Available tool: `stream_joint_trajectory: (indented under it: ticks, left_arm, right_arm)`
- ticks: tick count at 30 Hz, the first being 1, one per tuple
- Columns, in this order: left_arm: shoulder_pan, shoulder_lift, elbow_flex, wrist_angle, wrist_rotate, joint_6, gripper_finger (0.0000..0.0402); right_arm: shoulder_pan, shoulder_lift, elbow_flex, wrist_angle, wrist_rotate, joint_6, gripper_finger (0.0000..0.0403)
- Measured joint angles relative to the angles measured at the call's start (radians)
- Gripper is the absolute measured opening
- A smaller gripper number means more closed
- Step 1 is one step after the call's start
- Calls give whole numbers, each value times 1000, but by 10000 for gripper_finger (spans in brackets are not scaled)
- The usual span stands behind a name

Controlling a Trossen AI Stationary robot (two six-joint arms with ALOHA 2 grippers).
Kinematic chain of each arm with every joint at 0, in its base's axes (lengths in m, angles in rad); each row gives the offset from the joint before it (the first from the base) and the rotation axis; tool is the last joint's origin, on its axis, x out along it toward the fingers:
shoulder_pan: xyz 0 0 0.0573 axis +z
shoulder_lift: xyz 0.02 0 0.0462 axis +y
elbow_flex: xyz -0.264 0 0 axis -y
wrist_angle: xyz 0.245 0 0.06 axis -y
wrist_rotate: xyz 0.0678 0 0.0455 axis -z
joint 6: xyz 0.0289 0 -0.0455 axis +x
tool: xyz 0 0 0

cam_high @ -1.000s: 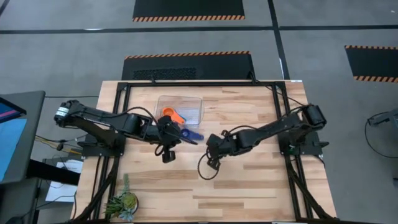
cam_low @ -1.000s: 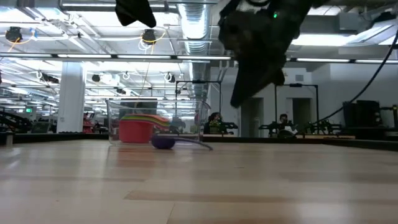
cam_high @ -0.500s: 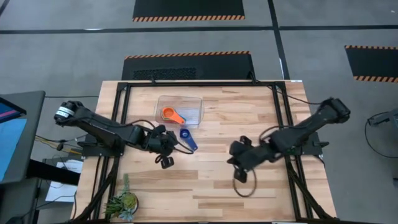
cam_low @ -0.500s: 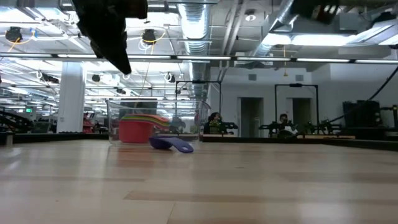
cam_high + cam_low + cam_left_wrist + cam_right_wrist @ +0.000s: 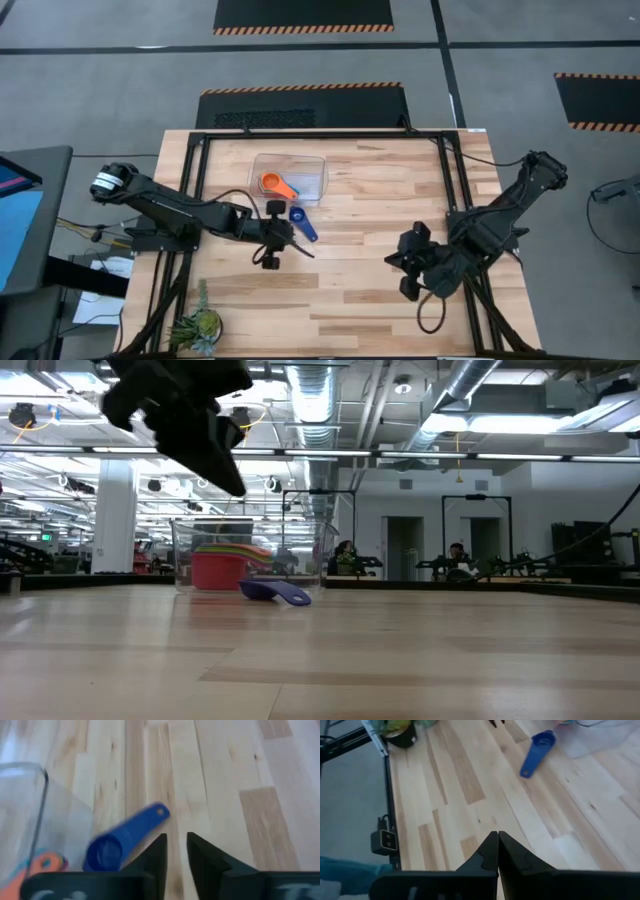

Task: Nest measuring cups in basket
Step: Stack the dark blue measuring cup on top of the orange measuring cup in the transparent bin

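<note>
A clear basket stands at the table's far middle and holds nested measuring cups, orange on top, red at the bottom. A dark blue cup lies on the table just in front of the basket, its handle toward the near right. My left gripper hovers low beside that handle, fingers a little apart, touching nothing. My right gripper is shut and raised over the table's near right, far from the cups.
A small potted plant stands at the near left corner. Black frame rails run along the table's far and side edges. Bare wood lies between the two grippers. People sit in the room beyond the table.
My left gripper has come down toward the blue cup and rolled. My right gripper has pulled away from the cup toward the table's near right and risen. The blue cup's handle has swung from pointing right to pointing toward the near edge; the bowl has stayed put.
</note>
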Motion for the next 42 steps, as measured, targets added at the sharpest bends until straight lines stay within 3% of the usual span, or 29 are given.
stream_joint_trajectory:
  ticks: [7,12,22,34,42]
  left_arm:
    - [49,95,2,38,4,60,142]
    - [52,180,2,10,-24,128,170]
    - [55,221,3,6,-167,209,174]
    - [117,299,4,25,-194,275,174]
    - [118,321,3,39,-142,304,174]
  right_arm:
    - [48,6,0,-37,62,70,19]
    - [48,5,-1,-35,69,71,24]
    - [48,5,-1,-33,68,71,18]
    - [48,5,-1,-29,67,71,23]
    - [51,5,-1,-28,65,71,20]
